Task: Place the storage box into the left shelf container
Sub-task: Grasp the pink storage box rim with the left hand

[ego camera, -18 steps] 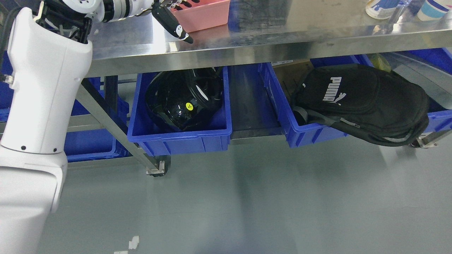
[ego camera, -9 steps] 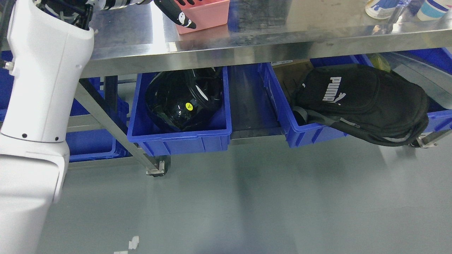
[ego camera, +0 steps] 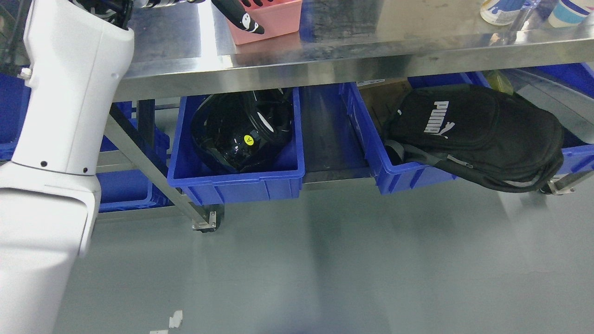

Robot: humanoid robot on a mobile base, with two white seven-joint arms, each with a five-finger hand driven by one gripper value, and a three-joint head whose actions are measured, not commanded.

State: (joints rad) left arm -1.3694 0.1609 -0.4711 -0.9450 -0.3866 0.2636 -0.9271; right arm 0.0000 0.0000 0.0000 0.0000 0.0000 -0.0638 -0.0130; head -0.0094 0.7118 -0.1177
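- Your left hand (ego camera: 241, 14) sits at the very top edge of the head view, at the near left corner of the pink storage box (ego camera: 274, 18). One dark finger runs down across the box's front wall; others show at its rim, mostly cut off by the frame.
- You cannot tell from this view whether the fingers actually clamp the box wall or only rest against it, so treat the hold as unconfirmed.
- The storage box stands on the steel surface (ego camera: 325, 55), near its front edge, with its base apparently flat on the metal. Nothing shows it lifted.
- Below the surface, on the lower shelf, the left blue container (ego camera: 236, 183) already holds a black helmet (ego camera: 241, 130) that fills most of it. The blue bin (ego camera: 394, 174) to the right carries a black backpack (ego camera: 473, 132) that spills over its front wall.
- Your right arm is out of view.
- Judged from this, you are at the grasping step, early in the task: the lift, the carry down under the surface edge and the release into the left container all remain.
- Expect a tight fit, since the helmet leaves little free room and the overhang of the surface limits your approach.
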